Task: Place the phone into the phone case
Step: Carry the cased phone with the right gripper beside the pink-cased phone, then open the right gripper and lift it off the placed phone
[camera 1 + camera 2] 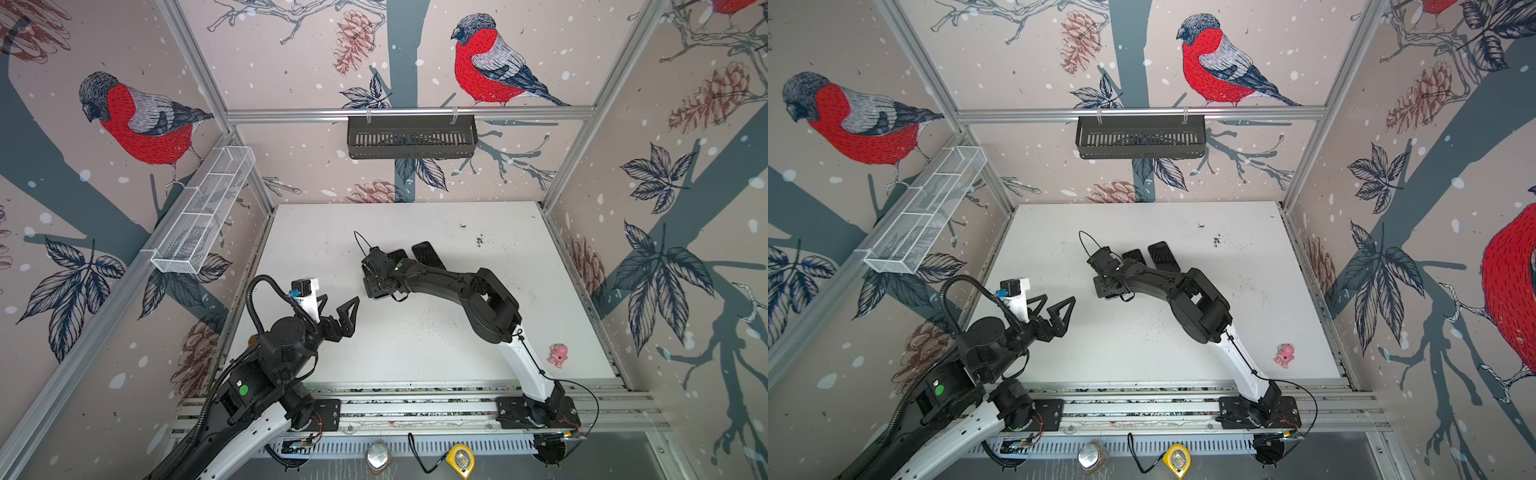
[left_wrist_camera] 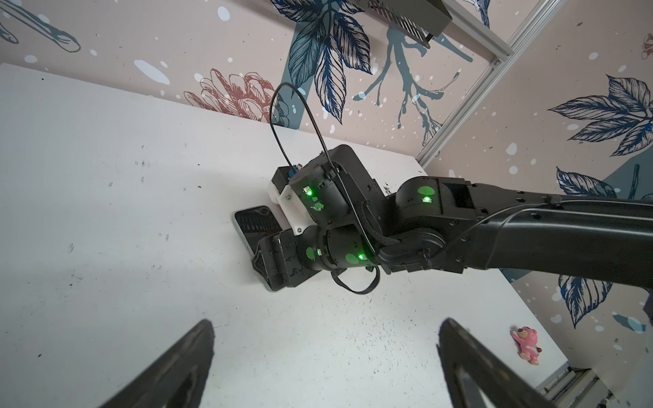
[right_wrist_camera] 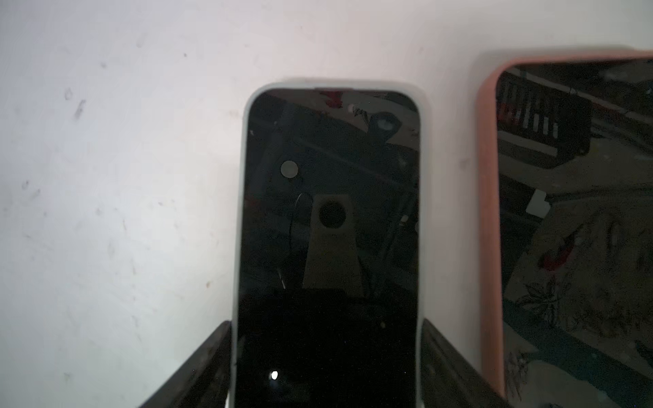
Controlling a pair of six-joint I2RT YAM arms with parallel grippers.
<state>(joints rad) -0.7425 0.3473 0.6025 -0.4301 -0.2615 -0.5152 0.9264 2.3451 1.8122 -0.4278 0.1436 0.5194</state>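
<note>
Found the phone lying flat on the table, dark screen up, pale rim all round; could not settle that rim as case or handset edge. Placed it in both top views toward the middle of the table, partly hidden under the right arm's wrist. Found the right gripper set low over one end of the phone, pinching it across the width, with fingers against both long edges. Observed a pink case just beside the phone, roughly parallel, glossy dark face up, apart from it by a narrow strip of table. Found the left gripper held above the near left part of the table, spread wide, gripping nothing, well apart from the phone. Recorded a pink toy on the near right of the table, well apart from both arms. Logged a black basket hung on the back wall and a white mesh basket on the left wall.
</note>
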